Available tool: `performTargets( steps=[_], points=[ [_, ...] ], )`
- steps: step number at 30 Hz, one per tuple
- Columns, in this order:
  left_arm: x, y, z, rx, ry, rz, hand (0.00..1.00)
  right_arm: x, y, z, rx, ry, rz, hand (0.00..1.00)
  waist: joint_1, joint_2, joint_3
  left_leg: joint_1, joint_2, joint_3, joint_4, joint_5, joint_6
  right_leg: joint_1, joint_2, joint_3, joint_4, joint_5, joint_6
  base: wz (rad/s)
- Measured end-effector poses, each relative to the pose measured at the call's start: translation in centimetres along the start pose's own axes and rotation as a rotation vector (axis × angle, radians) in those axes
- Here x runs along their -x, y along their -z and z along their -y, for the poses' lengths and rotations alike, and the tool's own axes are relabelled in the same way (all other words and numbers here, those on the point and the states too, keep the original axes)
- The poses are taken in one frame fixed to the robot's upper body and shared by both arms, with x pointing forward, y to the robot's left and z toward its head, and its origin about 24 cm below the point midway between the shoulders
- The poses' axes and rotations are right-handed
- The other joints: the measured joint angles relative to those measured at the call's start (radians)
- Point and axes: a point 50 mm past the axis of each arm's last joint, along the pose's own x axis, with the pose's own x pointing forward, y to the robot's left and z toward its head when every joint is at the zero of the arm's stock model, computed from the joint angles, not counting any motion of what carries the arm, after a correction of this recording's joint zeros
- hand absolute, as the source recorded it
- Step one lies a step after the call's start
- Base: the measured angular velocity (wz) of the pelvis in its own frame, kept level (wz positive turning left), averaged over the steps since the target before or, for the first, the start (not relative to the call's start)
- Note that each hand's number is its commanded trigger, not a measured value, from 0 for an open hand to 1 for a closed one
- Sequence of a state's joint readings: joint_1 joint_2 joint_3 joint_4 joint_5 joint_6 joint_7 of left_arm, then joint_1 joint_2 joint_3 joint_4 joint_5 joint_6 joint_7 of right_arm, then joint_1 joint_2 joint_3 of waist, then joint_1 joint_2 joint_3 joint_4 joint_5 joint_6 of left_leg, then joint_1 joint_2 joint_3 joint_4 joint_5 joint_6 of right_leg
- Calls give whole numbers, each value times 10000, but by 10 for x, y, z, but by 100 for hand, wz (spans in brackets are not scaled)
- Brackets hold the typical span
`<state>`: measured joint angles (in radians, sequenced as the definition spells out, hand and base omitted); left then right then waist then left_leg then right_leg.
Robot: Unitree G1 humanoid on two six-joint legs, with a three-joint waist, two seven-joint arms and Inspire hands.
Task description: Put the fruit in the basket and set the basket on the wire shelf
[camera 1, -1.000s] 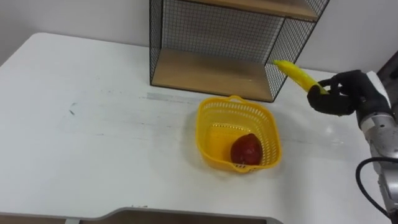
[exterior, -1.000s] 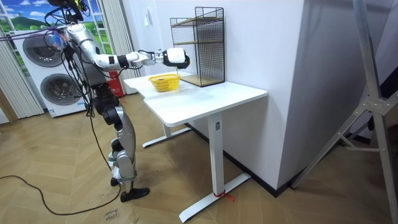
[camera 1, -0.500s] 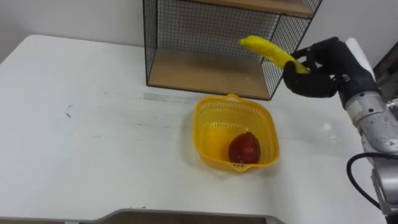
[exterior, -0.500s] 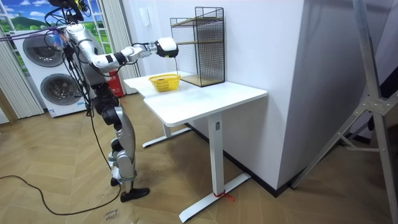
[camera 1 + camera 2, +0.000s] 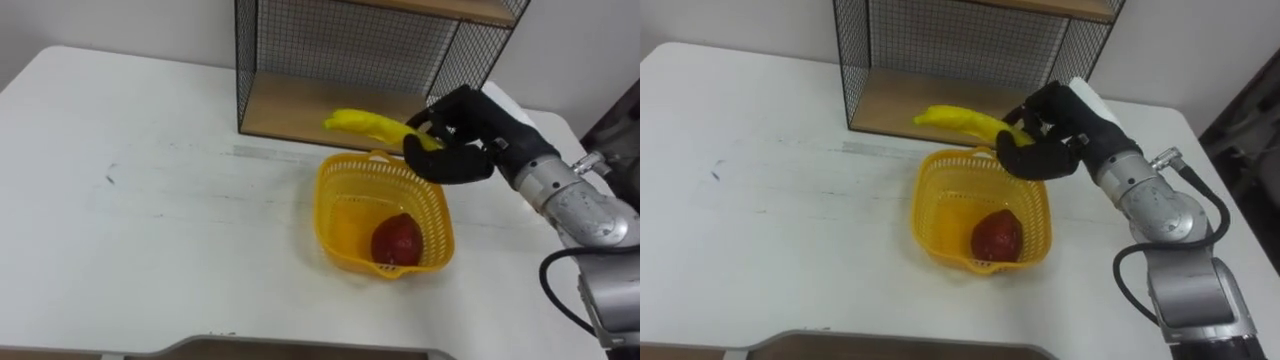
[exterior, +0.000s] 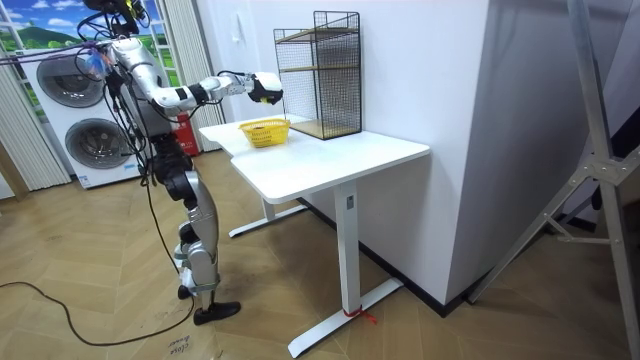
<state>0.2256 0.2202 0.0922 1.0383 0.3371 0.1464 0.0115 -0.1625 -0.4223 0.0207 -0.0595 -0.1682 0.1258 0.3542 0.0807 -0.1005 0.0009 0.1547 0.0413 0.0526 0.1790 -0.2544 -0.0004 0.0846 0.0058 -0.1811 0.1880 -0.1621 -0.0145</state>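
A yellow plastic basket (image 5: pixel 346 195) (image 5: pixel 943 187) stands on the white table in front of the wire shelf (image 5: pixel 340 100) (image 5: pixel 940 90). A red fruit (image 5: pixel 396 241) (image 5: pixel 997 238) lies in its near right corner. My right hand (image 5: pixel 458 150) (image 5: pixel 1052 133), black, is shut on one end of a yellow banana (image 5: pixel 366 124) (image 5: pixel 958 121). It holds the banana above the basket's far rim, pointing left. In the room view I stand at the table's end with my right hand (image 6: pixel 264 87) raised over the basket (image 6: pixel 264 131).
The wire shelf (image 6: pixel 320 75) has a wooden bottom board and a second board higher up. The white table (image 5: pixel 150 230) (image 5: pixel 770 240) stretches wide to the left of the basket. A small dark mark (image 5: pixel 110 179) shows on the tabletop at the left.
My right hand has carried the banana leftward, from beside the shelf's right post to just above the basket's far rim. The basket and red fruit have stayed put.
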Motion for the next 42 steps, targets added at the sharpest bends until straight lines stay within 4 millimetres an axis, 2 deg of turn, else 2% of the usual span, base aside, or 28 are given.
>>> performTargets(
  steps=[2, 3, 4, 5, 7, 8, 10, 11, 24, 35, 42],
  points=[
    [0, -1, 0, 139, 14, 18, 0, 0, 0, -1, 27, -116, -52, 95, 6, 8, 3, -13, 0, -8, 5, 0, 0, 0, -2, -9, 0, 1, -1, 0],
    [0, -1, 0, 205, 25, 12, 0, 0, 1, -1, 106, -205, -125, 86, 12, 11, 5, -21, 0, -16, 5, 0, 0, 0, -2, -19, 1, 2, -3, 3],
    [0, 0, 0, 206, 31, -1, 0, 0, 1, -1, 162, -261, -152, 87, 12, 11, 6, -23, 0, -18, 5, 0, 0, 0, -3, -24, 1, 3, -4, 0],
    [0, 1, 1, 197, 37, -29, 0, 0, 1, -2, 265, -359, -194, 82, 9, 8, 4, -23, 0, -20, 4, 0, 0, -1, -3, -26, 4, 3, -5, 0],
    [0, 2, 1, 194, 30, -59, 0, 0, 2, -2, 328, -457, -221, 83, 10, 5, 2, -26, 1, -25, 4, 0, 0, -1, -4, -34, 6, 4, -6, 0],
    [0, 3, 1, 195, 8, -68, 0, 0, 2, -2, 358, -517, -234, 73, 9, 0, -1, -28, 1, -28, 1, 0, 0, 0, -5, -42, 8, 5, -6, 0],
    [0, 3, 0, 192, -30, -71, 0, 0, 2, -3, 473, -612, -292, 31, 0, -12, -10, -33, 0, -41, 0, 0, 0, -1, -6, -73, 5, 5, -7, 2],
    [0, 3, -1, 189, -53, -69, 0, 1, 3, -3, 497, -647, -353, 0, -26, -23, -17, -40, -1, -62, 2, 0, 0, 1, -10, -115, 3, 5, -6, 6],
    [0, 6, -3, -10, -188, -147, 0, 15, 26, -17, 339, -1372, -1476, 0, -210, -53, -26, -51, -4, -93, 10, 0, 0, 1, -20, -128, -7, 5, -6, 1],
    [1, 8, -3, -22, -202, -193, 0, 16, 28, -18, 240, -1739, -1585, 0, -237, -57, -32, -41, -4, -75, 10, 0, 0, 4, -17, -106, -11, 6, -8, 0],
    [1, 8, -4, 256, -249, -169, 0, 19, 28, -8, -603, -1394, -1300, 0, -260, 29, -21, -13, -5, -79, 48, 1, 0, 54, -16, -82, -9, 6, -8, 0]
  ],
)
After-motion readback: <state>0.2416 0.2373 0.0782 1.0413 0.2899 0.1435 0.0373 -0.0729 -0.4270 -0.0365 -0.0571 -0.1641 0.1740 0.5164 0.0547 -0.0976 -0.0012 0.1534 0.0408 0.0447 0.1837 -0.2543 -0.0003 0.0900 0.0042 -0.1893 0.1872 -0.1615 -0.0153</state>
